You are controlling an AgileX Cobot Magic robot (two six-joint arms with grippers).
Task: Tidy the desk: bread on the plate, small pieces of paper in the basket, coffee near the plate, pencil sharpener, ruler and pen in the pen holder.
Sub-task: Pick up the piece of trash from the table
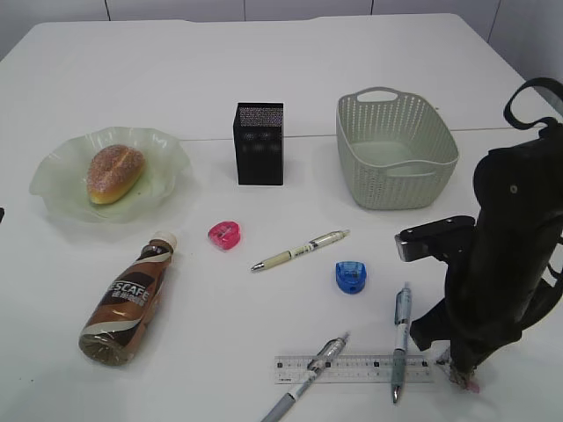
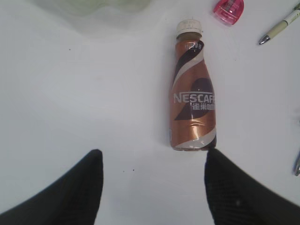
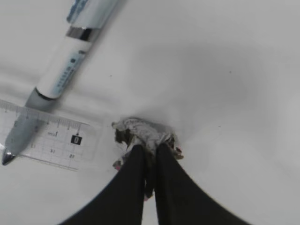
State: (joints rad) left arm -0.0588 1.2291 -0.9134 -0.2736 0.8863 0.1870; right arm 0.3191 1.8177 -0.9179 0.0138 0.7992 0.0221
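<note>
Crumpled paper scrap beside the clear plastic ruler is pinched in the clenched right claw. Next: lift, carry to the sage-green perforated basket. Left claw hangs released.

The right arm at the frame's right edge is matte black, looped with black cable. Its fingers are slim, tapering black. A grey-faced bracket juts from it.

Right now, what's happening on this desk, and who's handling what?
The right gripper is down at the desk's front right, jaws pinched on a crumpled scrap of paper beside the ruler's end. The left gripper hangs open short of the coffee, which lies on its side, touching nothing. The bread is on the plate. The basket looks empty, and pens and two sharpeners lie loose.
</note>
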